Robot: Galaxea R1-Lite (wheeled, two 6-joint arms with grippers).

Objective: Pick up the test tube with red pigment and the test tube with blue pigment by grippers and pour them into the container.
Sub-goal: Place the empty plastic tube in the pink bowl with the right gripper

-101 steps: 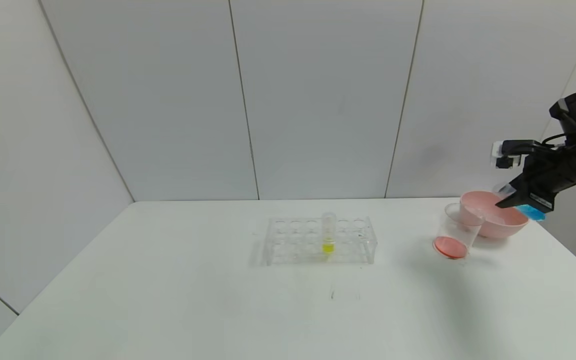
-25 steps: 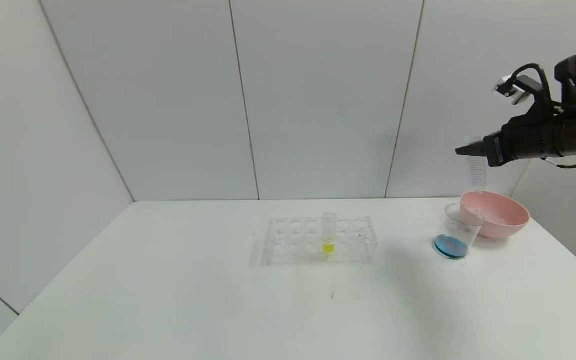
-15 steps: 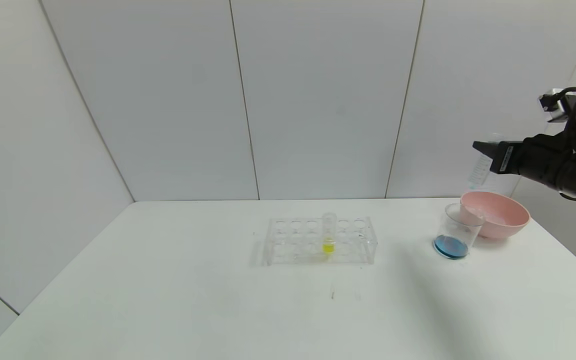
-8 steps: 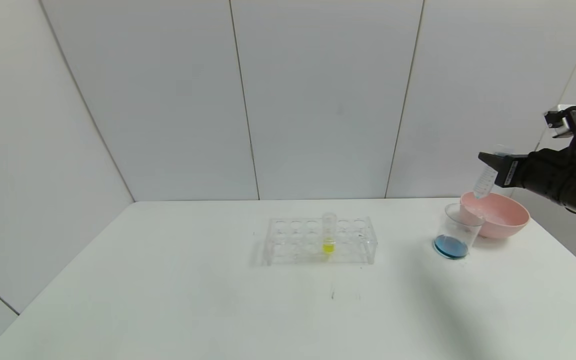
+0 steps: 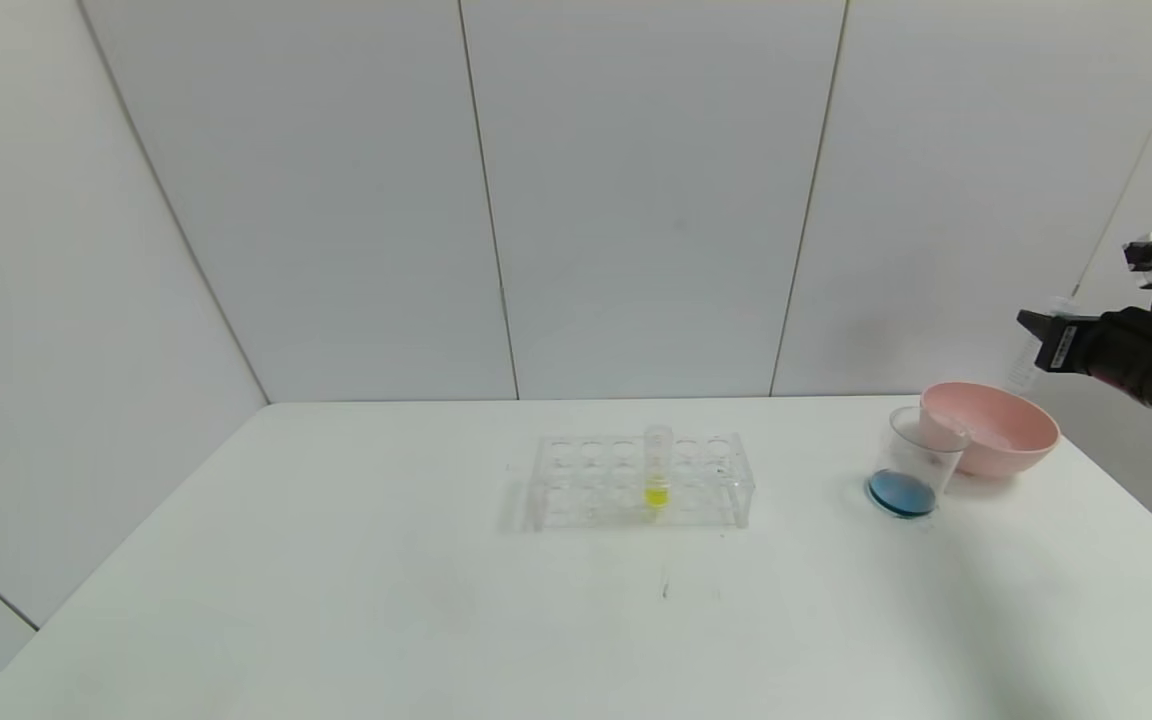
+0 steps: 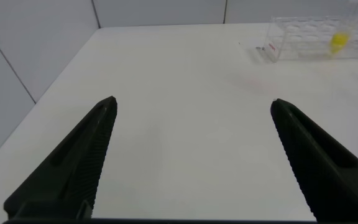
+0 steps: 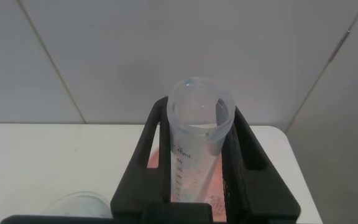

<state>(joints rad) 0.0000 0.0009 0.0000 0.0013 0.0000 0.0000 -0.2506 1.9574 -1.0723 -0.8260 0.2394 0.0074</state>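
**What the views hide or cut off**

Head view: right arm runs off the right edge, so only the right gripper [image 5: 1034, 325] & part of the wrist show. The tube it holds [image 5: 1023, 365] is faint against the wall; contents can't be read there. Left arm is out of frame.

Left wrist view: left gripper [image 6: 191, 112] shows just 2 fingers, bases cut by the lower edge. Tube rack [image 6: 319, 43] is cropped at the top & right edges.

Right wrist view: pink bowl [image 7: 156, 155] mostly hidden behind the gripper. Container [image 7: 79, 208] is only a rim sliver at the lower edge.
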